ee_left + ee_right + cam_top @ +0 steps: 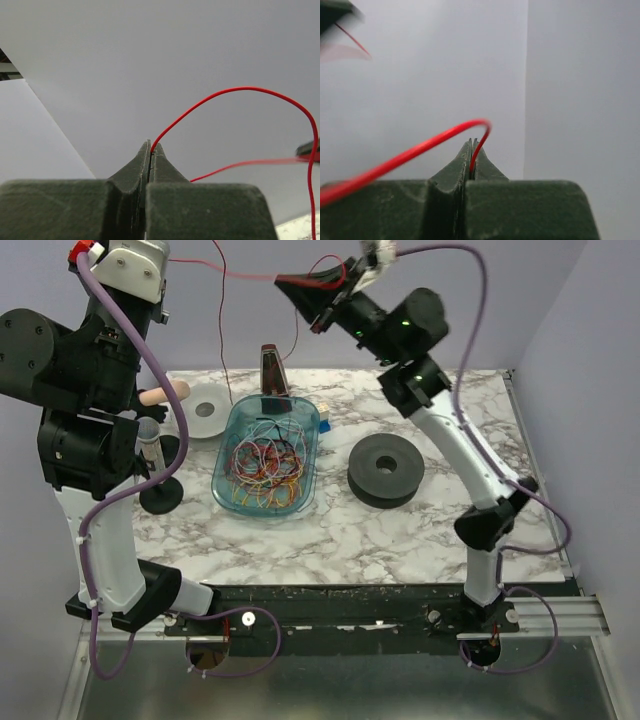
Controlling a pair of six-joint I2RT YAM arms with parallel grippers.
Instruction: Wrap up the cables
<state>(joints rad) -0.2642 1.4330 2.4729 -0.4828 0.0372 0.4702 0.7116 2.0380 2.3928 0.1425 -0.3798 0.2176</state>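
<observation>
Both closed: left claw [151,149], right claw [472,149] pinch red cable [240,89] | overhead only: tray [262,512] of cables [265,462]

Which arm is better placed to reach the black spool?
Right, probably: the black spool lies on its side of the tray. The right pincer and left pincer both pinch the red cable.

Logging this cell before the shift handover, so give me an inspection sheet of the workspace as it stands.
Surface: marble table, grey-veined.
Job's things: red cable held in mid-air; tangled cables in blue tray.
Clutter: black spool right of tray, white spool left.
Grippers: left gripper and right gripper raised, each shut on the red cable.
Cables: purple cords along both arms.
Surroundings: plain pale walls.
</observation>
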